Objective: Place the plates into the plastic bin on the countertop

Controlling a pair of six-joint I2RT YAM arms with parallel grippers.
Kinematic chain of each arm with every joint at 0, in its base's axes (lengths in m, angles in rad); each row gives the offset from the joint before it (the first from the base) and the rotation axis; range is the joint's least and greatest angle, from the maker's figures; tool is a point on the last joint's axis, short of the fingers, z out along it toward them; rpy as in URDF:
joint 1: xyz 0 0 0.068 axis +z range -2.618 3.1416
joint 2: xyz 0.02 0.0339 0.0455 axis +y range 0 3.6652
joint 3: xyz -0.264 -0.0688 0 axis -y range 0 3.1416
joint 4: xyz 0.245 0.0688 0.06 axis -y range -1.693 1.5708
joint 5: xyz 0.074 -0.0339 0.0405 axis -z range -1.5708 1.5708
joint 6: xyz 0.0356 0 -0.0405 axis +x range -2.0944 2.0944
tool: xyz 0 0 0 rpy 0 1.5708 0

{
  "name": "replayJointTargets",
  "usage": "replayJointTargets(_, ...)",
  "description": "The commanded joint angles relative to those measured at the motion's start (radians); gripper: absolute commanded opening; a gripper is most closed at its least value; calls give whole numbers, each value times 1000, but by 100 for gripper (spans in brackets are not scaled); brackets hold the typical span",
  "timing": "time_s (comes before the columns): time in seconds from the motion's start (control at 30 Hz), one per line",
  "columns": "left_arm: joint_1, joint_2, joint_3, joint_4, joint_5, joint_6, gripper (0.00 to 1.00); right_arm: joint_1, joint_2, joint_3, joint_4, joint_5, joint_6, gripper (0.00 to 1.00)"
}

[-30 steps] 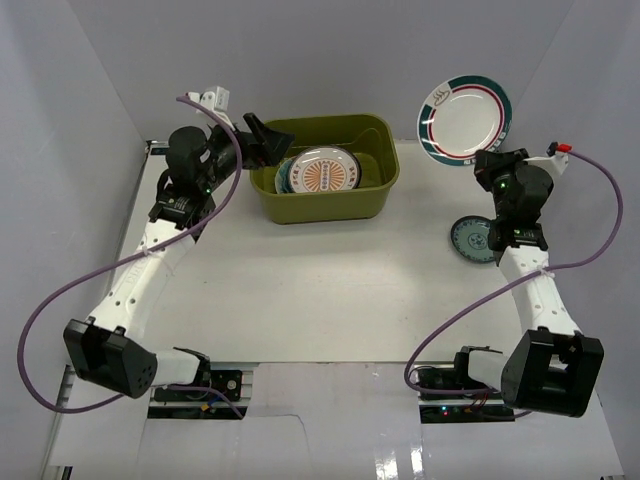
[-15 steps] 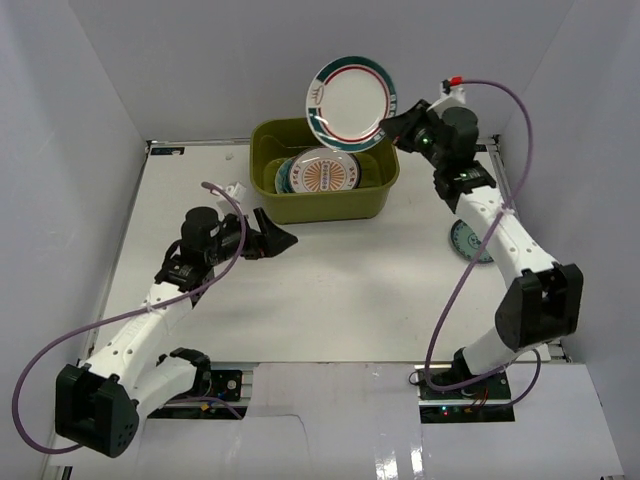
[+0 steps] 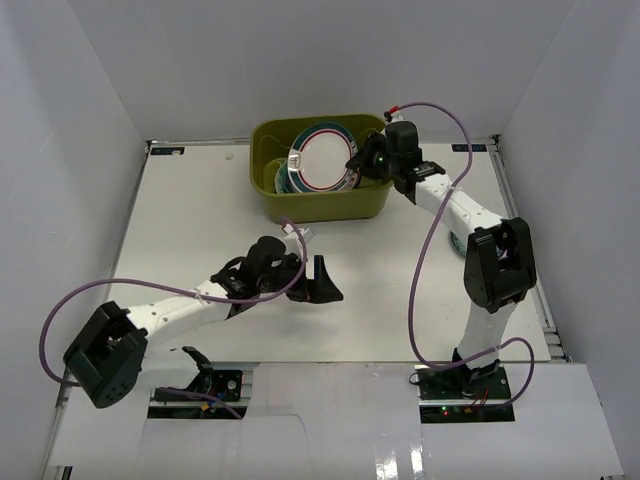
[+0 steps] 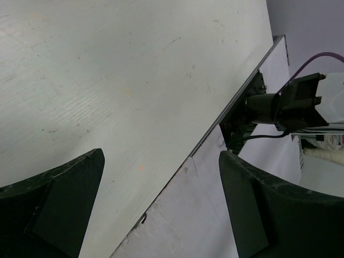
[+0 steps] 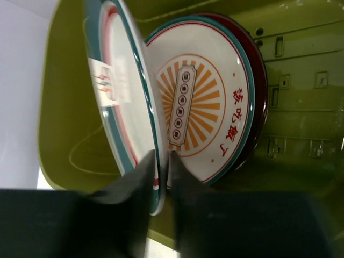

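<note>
Red-and-turquoise plate (image 3: 322,158): carried from far right corner of worktop (image 3: 190,220) into plastic bin (image 3: 320,207) at far edge. Tilted above orange sunburst plate (image 5: 204,102). Right gripper (image 5: 163,161) opening on rim; release under way. Left gripper (image 3: 325,285) spread, empty.

We see the right gripper (image 5: 162,160) letting go of the rim of the red-and-turquoise plate (image 5: 121,91), which stands on edge inside the olive plastic bin (image 5: 301,107). Just behind it we find the orange sunburst plate (image 5: 201,102) lying on the dark red plate (image 5: 259,80), over the bin's slotted base.
</note>
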Motion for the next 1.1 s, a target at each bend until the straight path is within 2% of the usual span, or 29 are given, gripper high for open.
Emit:
replayJointTargets(0.0,-47,42,40,68,-59,-8,98,-4,-74,19,68,49,-23,31)
replayJointTargets(0.03,-56,59,63,69,-64,1,98,-7,-80,14,63,59,-36,54)
replayJointTargets(0.1,-91,113,92,70,-90,13,98,-11,-97,5,62,72,-43,75)
replayJointTargets(0.13,-101,133,108,70,-96,18,98,-21,-117,2,62,74,-45,82)
replayJointTargets(0.2,-130,176,160,70,-110,21,98,-30,-151,-10,63,83,-56,85)
replayJointTargets(0.33,-179,327,293,70,-127,30,98,-99,-243,-62,62,57,-63,86)
replayJointTargets(0.47,-216,478,403,68,-142,27,98,-188,-411,-165,62,40,-83,81)
replayJointTargets(0.57,-240,596,515,68,-157,-5,98,-274,-582,-268,62,23,-94,72)
replayJointTargets(0.6,-246,625,575,68,-162,-20,98,-315,-664,-291,59,17,-100,59)
replayJointTargets(0.67,-266,705,635,68,-176,-34,96,-341,-744,-347,57,22,-108,49)
replayJointTargets(0.73,-282,756,727,63,-188,-59,91,-344,-846,-372,28,48,-112,30)
replayJointTargets(0.8,-306,823,782,54,-246,-68,88,-344,-918,-395,26,17,-93,19)
replayJointTargets(0.93,-323,951,955,43,-335,-127,82,-344,-976,-394,19,-121,-4,13)
replayJointTargets(1.0,-323,1035,1019,40,-378,-149,81,-344,-1024,-438,61,-223,42,14)
replayJointTargets(1.07,-323,1093,1121,27,-409,-172,81,-343,-1054,-457,82,-263,70,17)
